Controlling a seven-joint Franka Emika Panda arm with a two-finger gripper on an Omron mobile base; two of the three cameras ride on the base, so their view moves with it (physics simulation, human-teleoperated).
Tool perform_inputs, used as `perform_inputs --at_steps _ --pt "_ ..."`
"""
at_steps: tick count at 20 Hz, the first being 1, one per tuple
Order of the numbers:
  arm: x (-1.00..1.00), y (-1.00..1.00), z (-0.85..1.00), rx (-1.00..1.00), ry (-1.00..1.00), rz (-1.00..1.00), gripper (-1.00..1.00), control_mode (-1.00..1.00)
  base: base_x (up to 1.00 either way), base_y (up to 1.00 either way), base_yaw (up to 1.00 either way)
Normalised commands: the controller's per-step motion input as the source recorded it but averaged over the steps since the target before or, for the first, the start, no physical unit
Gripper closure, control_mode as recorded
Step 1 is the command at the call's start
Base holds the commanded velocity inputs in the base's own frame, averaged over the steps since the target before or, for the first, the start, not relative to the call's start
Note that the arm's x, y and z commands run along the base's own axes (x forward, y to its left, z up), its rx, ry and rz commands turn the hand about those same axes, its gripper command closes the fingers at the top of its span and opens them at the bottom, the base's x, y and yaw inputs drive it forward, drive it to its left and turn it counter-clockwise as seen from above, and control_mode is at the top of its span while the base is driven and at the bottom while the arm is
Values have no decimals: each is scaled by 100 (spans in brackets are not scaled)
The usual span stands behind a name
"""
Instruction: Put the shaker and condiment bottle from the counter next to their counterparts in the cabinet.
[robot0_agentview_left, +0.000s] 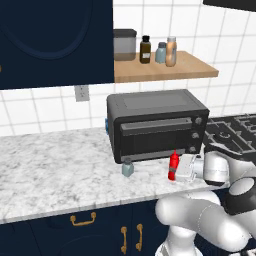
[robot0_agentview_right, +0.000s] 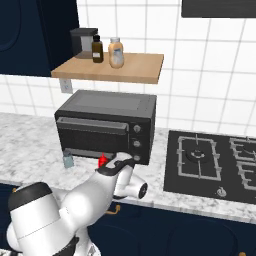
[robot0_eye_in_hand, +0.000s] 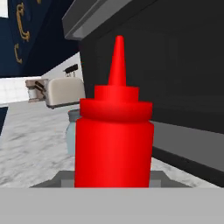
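Note:
The red condiment bottle (robot0_agentview_left: 173, 165) (robot0_agentview_right: 102, 160) stands upright on the marble counter (robot0_agentview_left: 50, 170) in front of the toaster oven. My gripper (robot0_agentview_left: 178, 169) (robot0_agentview_right: 109, 165) reaches in level from the right, with the bottle at its fingers. In the hand view the bottle (robot0_eye_in_hand: 113, 144) is very near and centred, and it stands between the fingertips. The small blue-grey shaker (robot0_agentview_left: 127, 168) (robot0_agentview_right: 68, 160) (robot0_eye_in_hand: 72, 131) stands on the counter to the bottle's left. On the wooden cabinet shelf (robot0_agentview_left: 165, 72) (robot0_agentview_right: 135, 70) stand the matching shaker (robot0_agentview_left: 161, 52) and the tan bottle (robot0_agentview_left: 171, 51) (robot0_agentview_right: 116, 53).
A black toaster oven (robot0_agentview_left: 155, 125) (robot0_agentview_right: 107, 125) sits right behind the bottle, under the shelf. The shelf also holds a dark brown bottle (robot0_agentview_left: 145, 49) (robot0_agentview_right: 97, 49) and a grey canister (robot0_agentview_left: 125, 45) (robot0_agentview_right: 82, 42). A black hob (robot0_agentview_right: 215, 165) lies to the right. A toaster (robot0_eye_in_hand: 63, 92) stands far off.

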Motion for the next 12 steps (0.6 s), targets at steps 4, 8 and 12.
perform_inputs --at_steps 4,8,12 --pt "0 -15 -3 2 0 0 100 -100 0 0 0" --pt "-9 -14 18 0 -4 0 100 -100 0 0 0" --pt "-27 -13 42 0 -9 0 100 -100 0 0 0"
